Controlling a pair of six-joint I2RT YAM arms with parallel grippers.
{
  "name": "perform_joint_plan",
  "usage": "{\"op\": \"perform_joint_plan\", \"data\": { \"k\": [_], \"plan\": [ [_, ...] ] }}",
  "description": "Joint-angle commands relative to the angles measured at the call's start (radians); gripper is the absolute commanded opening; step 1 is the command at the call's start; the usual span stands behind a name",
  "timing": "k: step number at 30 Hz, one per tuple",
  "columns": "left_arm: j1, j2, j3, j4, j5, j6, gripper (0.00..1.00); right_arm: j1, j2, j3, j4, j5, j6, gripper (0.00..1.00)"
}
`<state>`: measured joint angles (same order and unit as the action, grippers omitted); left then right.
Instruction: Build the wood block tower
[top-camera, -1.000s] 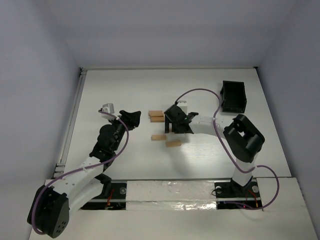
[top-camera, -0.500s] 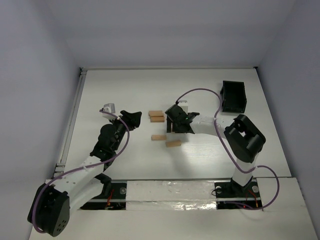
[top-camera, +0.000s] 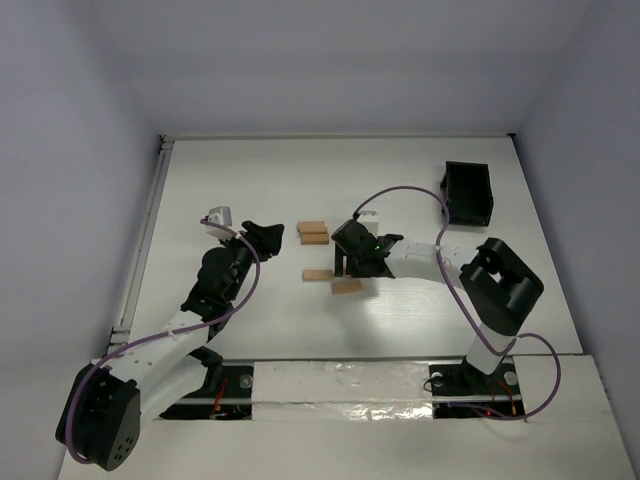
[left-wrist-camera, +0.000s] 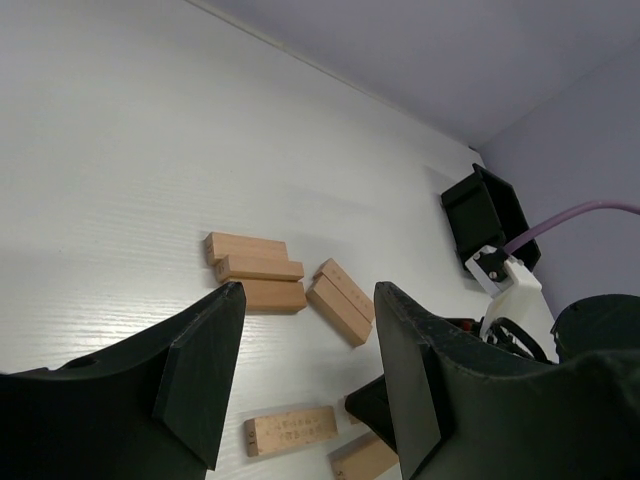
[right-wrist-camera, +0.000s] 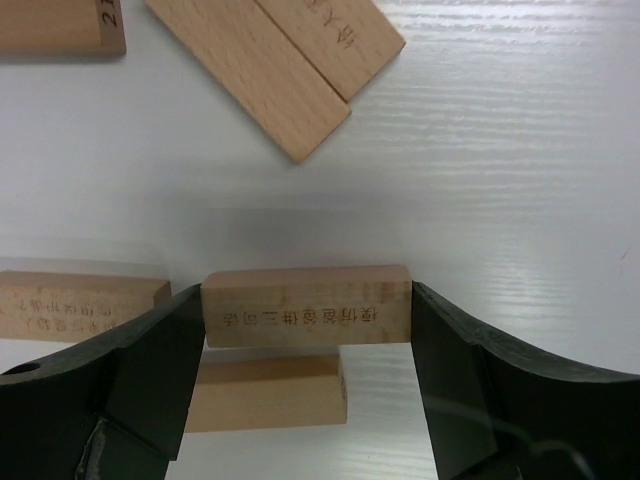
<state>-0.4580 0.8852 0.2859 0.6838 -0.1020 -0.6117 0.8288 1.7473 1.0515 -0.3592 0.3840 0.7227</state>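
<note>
My right gripper (right-wrist-camera: 308, 318) is shut on a light-tan wood block (right-wrist-camera: 308, 300), gripping it by its two ends a little above the table. Another block (right-wrist-camera: 265, 392) lies on the table just below it, and one more (right-wrist-camera: 70, 305) lies to its left. Two blocks side by side (right-wrist-camera: 290, 60) lie farther off. In the top view my right gripper (top-camera: 350, 266) hovers by two loose blocks (top-camera: 317, 275) (top-camera: 347, 287). A small stack of blocks (top-camera: 313, 232) stands behind them. My left gripper (top-camera: 262, 238) (left-wrist-camera: 308, 340) is open and empty, left of the stack (left-wrist-camera: 255, 270).
A small black plastic box (top-camera: 468, 192) stands at the back right; it also shows in the left wrist view (left-wrist-camera: 485, 215). The right arm's purple cable (top-camera: 400, 192) loops above the table. A rail (top-camera: 145, 230) runs along the table's left edge.
My right gripper has moved a little toward the near edge with the block, over the two loose blocks. The left arm has barely moved.
</note>
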Motion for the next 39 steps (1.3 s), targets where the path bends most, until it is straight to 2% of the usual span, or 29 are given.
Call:
{"op": "perform_joint_plan", "data": {
  "k": [1,19,24,31,35,36,38,39],
  "plan": [
    [0.004,-0.009,0.018,0.054,0.013,0.003,0.51,0.029,-0.026,0.002,-0.004,0.007,0.029,0.8],
    [0.004,-0.009,0.018,0.056,0.021,0.001,0.51,0.038,0.014,0.039,-0.015,0.026,0.03,0.89],
    [0.004,-0.005,0.018,0.057,0.019,0.001,0.51,0.038,-0.046,0.041,-0.03,0.027,0.029,0.98],
    [0.004,0.001,0.019,0.059,0.022,0.0,0.51,0.052,-0.222,0.012,-0.069,0.056,0.035,0.98],
    [0.004,0.001,0.019,0.06,0.025,0.0,0.51,0.093,-0.29,-0.034,-0.064,0.036,0.055,0.84],
    [0.004,0.001,0.019,0.059,0.025,0.0,0.51,0.102,-0.295,-0.056,-0.052,0.03,0.06,0.65],
    [0.004,0.0,0.019,0.059,0.025,-0.002,0.51,0.112,-0.29,-0.077,-0.04,0.016,0.075,0.43],
    [0.004,0.0,0.019,0.06,0.028,-0.002,0.51,0.112,-0.284,-0.087,-0.029,0.01,0.078,0.16]
  ]
}}
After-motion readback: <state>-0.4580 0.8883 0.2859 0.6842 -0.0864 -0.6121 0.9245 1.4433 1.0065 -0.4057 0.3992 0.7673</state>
